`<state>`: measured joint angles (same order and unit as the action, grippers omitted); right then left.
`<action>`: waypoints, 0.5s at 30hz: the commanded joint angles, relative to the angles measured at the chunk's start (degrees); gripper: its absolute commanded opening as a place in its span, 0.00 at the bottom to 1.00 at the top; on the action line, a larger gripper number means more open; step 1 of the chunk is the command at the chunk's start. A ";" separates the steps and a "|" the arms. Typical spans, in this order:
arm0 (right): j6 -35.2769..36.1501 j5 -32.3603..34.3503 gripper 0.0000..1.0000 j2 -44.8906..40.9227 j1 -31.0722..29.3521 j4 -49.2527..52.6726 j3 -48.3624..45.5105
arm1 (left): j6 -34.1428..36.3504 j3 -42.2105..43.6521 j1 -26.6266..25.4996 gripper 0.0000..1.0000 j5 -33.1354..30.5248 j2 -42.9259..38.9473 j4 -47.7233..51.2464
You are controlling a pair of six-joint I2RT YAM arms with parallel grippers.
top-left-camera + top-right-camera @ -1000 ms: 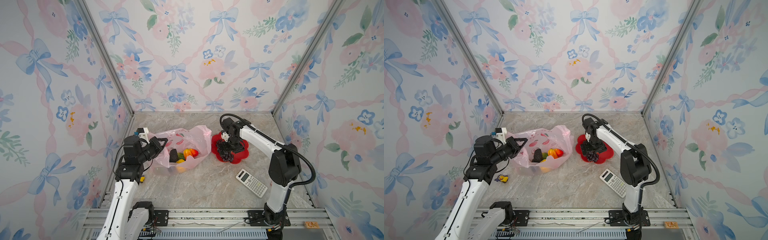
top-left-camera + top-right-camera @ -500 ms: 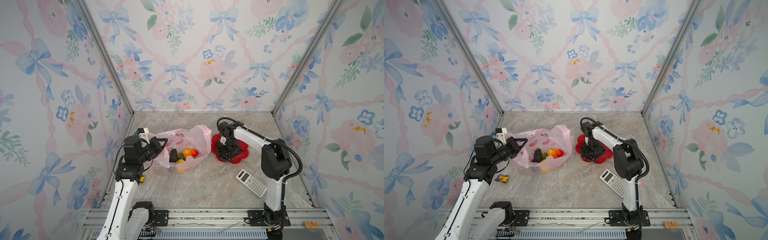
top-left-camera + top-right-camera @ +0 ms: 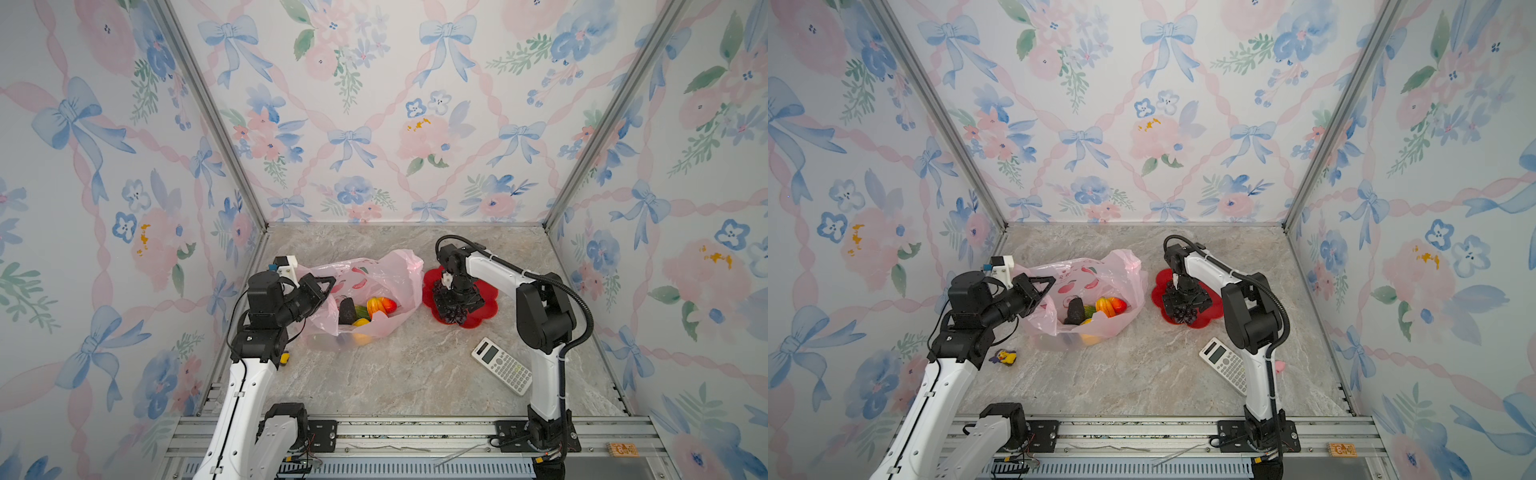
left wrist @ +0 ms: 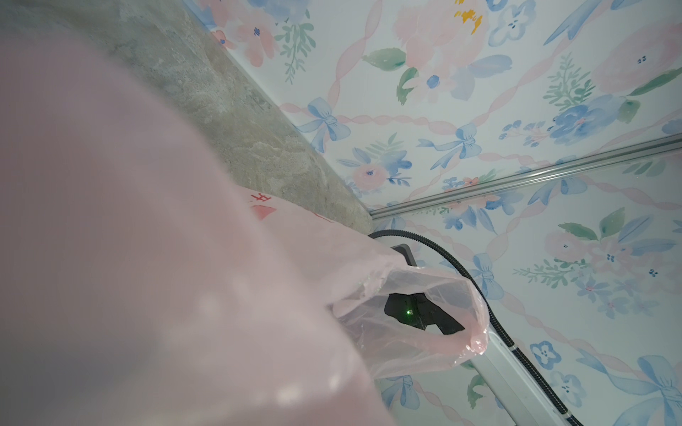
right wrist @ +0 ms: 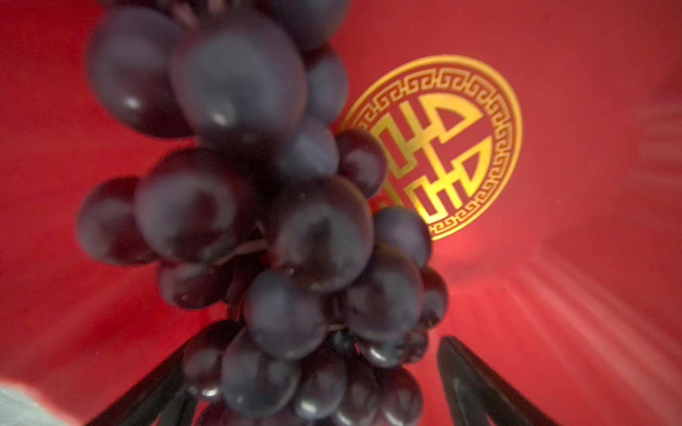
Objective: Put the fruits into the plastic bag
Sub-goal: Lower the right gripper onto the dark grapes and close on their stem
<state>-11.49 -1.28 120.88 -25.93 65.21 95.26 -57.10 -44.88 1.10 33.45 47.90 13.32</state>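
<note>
My left gripper (image 3: 322,288) is pinched shut on the rim of the plastic bag (image 3: 390,270). The bag lies toward the tabletop's (image 3: 395,374) left edge, with an avocado (image 3: 347,309) and a mango (image 3: 380,304) inside. My right gripper (image 3: 457,308) stands wide over the grape bunch (image 5: 295,221) on the red plate (image 3: 489,309), just right of the bag. Its fingers (image 5: 476,387) flank the grapes.
</note>
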 commanded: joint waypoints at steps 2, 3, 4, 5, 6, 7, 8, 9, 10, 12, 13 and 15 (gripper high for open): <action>0.13 -1.26 0.97 2.20 0.70 0.10 2.33 | 0.63 -0.18 -0.14 0.00 -0.14 0.59 -1.17; 0.14 -1.35 0.97 2.48 0.84 0.02 2.51 | 0.65 -0.27 -0.13 0.00 -0.14 0.62 -1.14; 0.06 -1.55 0.96 2.75 0.92 -0.07 2.76 | 0.68 -0.29 -0.14 0.00 -0.05 0.70 -1.13; -0.03 -1.73 0.95 3.08 1.12 -0.17 2.97 | 0.68 -0.38 -0.14 0.00 -0.05 0.76 -1.12; -0.20 -1.95 0.94 3.29 1.23 -0.16 3.16 | 0.68 -0.48 -0.14 0.00 -0.05 0.79 -1.19; -0.30 -2.16 0.93 3.55 1.40 -0.34 3.39 | 0.68 -0.47 -0.13 0.00 -0.05 0.84 -1.15; -0.47 -2.40 0.92 3.81 1.53 -0.51 3.51 | 0.68 -0.48 -0.14 0.00 -0.08 0.97 -1.19; -0.55 -2.60 0.91 3.99 1.67 -0.62 3.55 | 0.63 -0.55 -0.14 0.00 0.02 1.12 -1.11; -0.68 -2.74 0.90 4.14 1.84 -0.86 3.59 | 0.65 -0.71 -0.14 0.00 0.12 1.36 -1.15; -0.82 -2.77 0.89 4.36 2.06 -1.19 3.30 | 0.68 -1.14 -0.17 0.00 0.12 1.69 -1.17; -0.83 -2.79 0.88 4.45 2.15 -1.44 3.14 | 0.73 -1.33 -0.14 0.00 0.12 1.85 -1.17; -0.93 -2.38 0.87 4.63 2.25 -1.64 2.78 | 0.76 -1.44 -0.12 0.00 0.00 1.95 -1.19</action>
<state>-11.55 -3.40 124.22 -24.27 63.81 97.69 -57.10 -44.93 1.10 33.45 49.58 13.26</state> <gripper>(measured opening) 0.877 0.050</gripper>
